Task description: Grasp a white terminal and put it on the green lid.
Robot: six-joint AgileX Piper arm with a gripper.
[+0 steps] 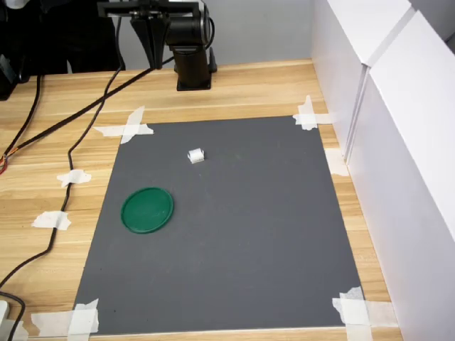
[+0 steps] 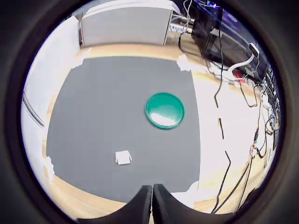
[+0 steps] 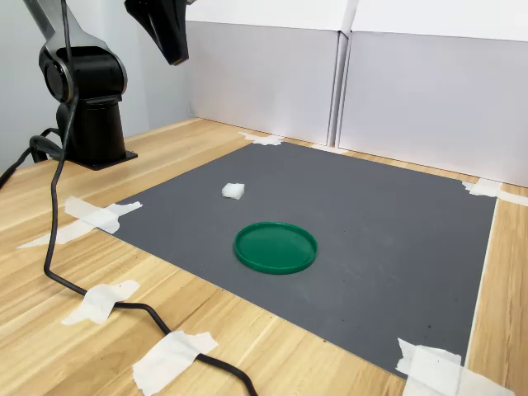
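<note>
You have the dark mat (image 1: 234,234) taped on the table, the green lid (image 1: 147,209) lying near the first exterior view's left edge, and the white terminal (image 1: 196,155) resting apart from it. The gripper (image 2: 152,198) hangs high, clenched and empty. The terminal looks light, stiff and maybe slippery; take it across two flat opposite sides.

A dark grey mat (image 1: 234,234) lies flat on the wooden table (image 1: 249,89), below and ahead of the jaws, its corners fixed with white tape (image 1: 128,128). White panels (image 3: 396,91) stand along its far sides. Black cables (image 3: 58,247) trail over the wood beside it, taped down, possibly at several spots.
</note>
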